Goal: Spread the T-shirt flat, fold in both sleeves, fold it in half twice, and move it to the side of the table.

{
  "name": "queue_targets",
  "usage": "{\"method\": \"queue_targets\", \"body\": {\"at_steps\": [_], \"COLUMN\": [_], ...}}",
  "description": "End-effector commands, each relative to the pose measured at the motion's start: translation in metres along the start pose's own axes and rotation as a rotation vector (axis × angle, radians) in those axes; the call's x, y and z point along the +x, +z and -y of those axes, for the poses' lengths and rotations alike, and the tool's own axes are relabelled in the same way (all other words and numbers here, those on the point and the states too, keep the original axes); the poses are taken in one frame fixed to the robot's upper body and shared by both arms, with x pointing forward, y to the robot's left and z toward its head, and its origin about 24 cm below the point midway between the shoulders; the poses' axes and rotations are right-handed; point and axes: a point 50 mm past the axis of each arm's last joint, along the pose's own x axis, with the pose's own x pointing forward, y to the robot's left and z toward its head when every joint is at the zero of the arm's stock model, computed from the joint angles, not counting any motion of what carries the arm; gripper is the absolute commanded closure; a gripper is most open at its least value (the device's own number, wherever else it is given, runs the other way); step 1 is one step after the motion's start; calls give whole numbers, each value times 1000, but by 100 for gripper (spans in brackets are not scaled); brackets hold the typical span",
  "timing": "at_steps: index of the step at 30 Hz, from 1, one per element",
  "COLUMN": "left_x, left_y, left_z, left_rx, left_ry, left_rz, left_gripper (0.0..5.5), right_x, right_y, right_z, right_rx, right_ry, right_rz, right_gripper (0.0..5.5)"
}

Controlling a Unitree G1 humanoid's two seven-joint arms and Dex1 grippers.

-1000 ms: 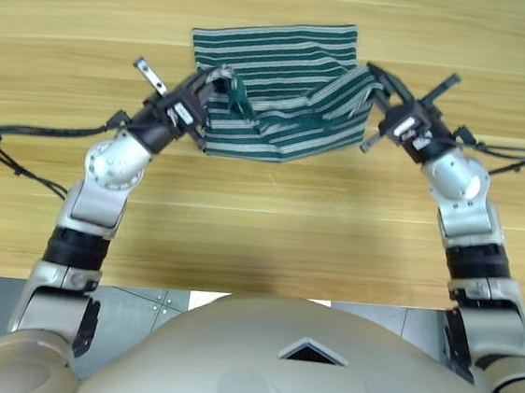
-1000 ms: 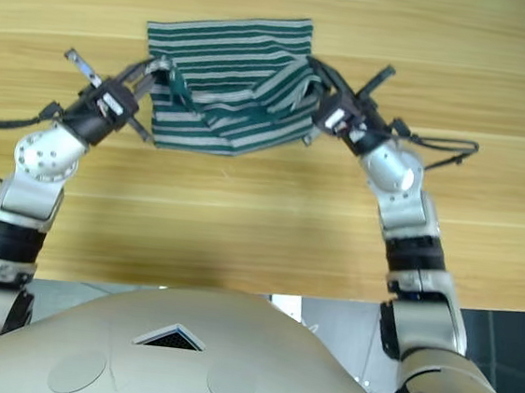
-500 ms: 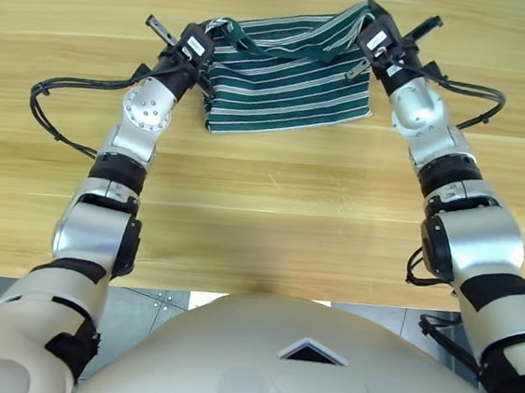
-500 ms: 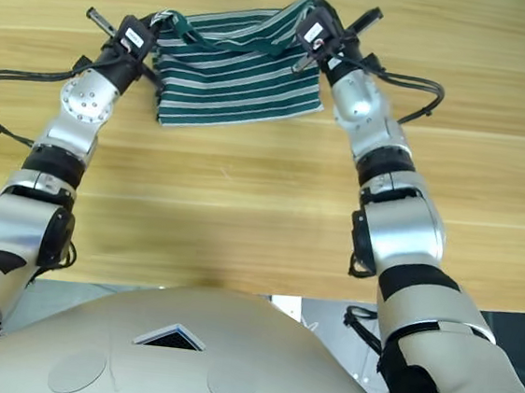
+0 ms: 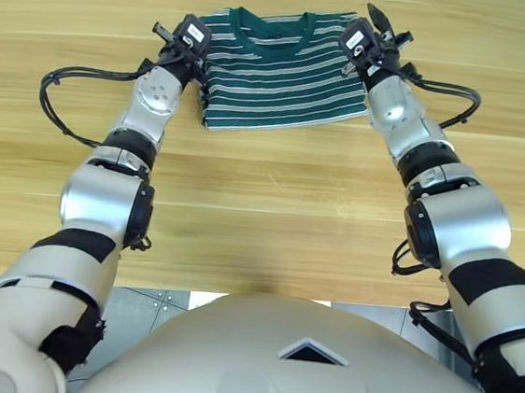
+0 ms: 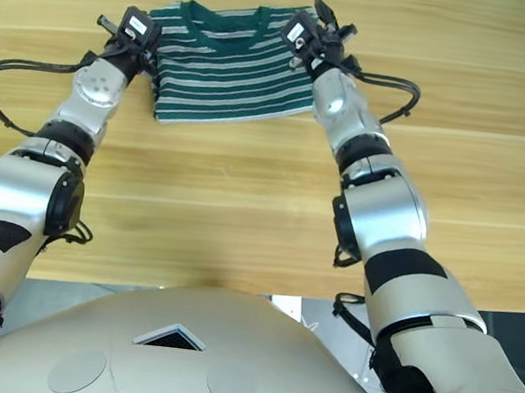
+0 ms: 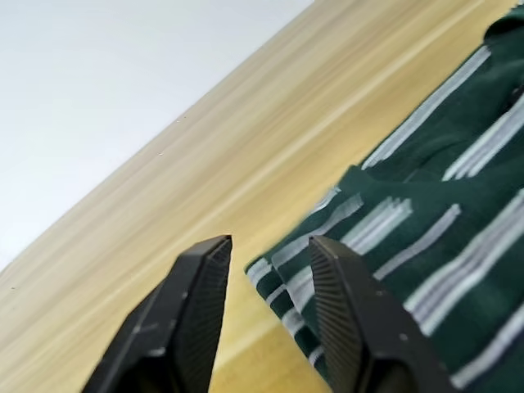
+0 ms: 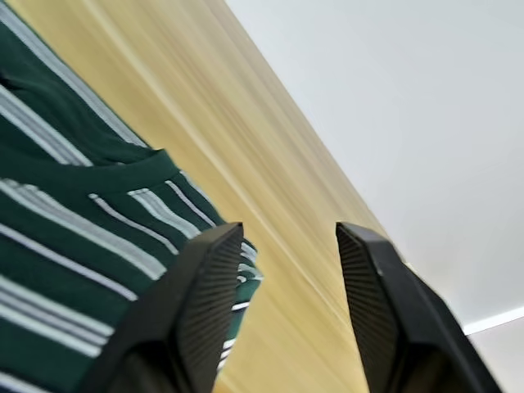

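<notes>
The folded T-shirt [image 5: 284, 77] lies on the table [image 5: 261, 206]. The left gripper [image 7: 270, 250] and the right gripper [image 8: 291, 233] flank it, jaws apart.

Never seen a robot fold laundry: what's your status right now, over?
Left gripper open, right gripper open, at far corners. T-shirt folded, flat on table. Nothing in the way.

a light wooden table [image 5: 271, 207] with long grain lines running side to side spans the scene; at its near edge a grey tiled floor [image 5: 153, 300] shows below, and past its far edge stands a plain white wall [image 7: 123, 65]
</notes>
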Motion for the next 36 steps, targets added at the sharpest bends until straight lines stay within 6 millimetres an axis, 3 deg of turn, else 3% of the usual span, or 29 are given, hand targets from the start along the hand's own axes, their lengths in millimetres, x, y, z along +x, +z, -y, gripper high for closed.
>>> {"method": "queue_targets", "body": {"at_steps": [1, 3, 7, 9, 11, 15, 19, 22, 26, 28, 30, 33, 36], "left_x": [8, 6, -24, -41, -51, -63, -72, -72, -66, -63, -60, -57, -57], "left_y": [13, 13, -18, -30, -36, -36, -20, -13, -11, -11, -9, -6, -3], "left_z": [-10, -26, -65, -69, -64, -45, -36, -35, -32, -28, -24, -20, -18], "left_rx": [3, 26, -141, -229, -289, -306, -309, -293, -274, -264, -240, -207, -187], "left_ry": [54, 145, 422, 491, 509, 459, 411, 371, 317, 285, 243, 200, 166], "left_rz": [3, 12, 38, 118, 168, 257, 359, 370, 344, 332, 330, 333, 346], "left_gripper": [318, 285, 285, 285, 285, 285, 285, 285, 285, 285, 285, 285, 285], "right_x": [8, 8, -5, -14, -19, -21, -27, -60, -127, -160, -189, -207, -199], "right_y": [10, 17, 51, 60, 61, 52, 33, 12, -18, -20, -25, -39, -33], "right_z": [11, -1, -66, -93, -108, -115, -110, -113, -74, -51, -15, 25, 54], "right_rx": [16, -9, -165, -254, -344, -503, -629, -654, -555, -479, -371, -243, -105], "right_ry": [-55, -27, 177, 282, 365, 500, 603, 847, 1039, 1020, 911, 743, 539], "right_rz": [-23, 19, 245, 297, 306, 275, 303, 527, 811, 855, 794, 635, 614], "right_gripper": [279, 242, 242, 242, 242, 242, 242, 242, 242, 242, 242, 242, 242]}}
